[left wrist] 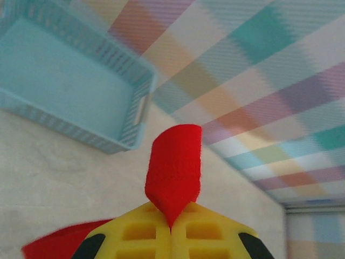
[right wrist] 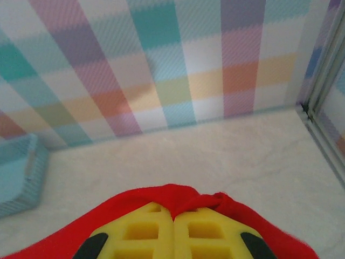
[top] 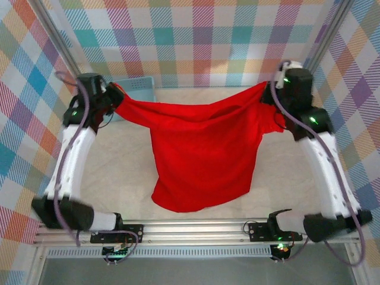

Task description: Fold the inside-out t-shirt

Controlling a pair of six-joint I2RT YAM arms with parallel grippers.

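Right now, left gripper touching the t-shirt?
Touching. Left wrist view: the left gripper is shut on the t-shirt, a red fold pinched in its closed jaws.

2 white-shelled plastic arms were seen, the left arm (top: 71, 159) and the right arm (top: 325, 171), each jointed with black housings. Grey-purple cables (top: 87, 110) were looped along both. Small green lights (top: 75, 113) were lit near the wrists. The left yellow plastic fingers (left wrist: 141, 233) and the right yellow plastic fingers (right wrist: 141, 232) were moulded with rectangular recesses and marked with black patches.
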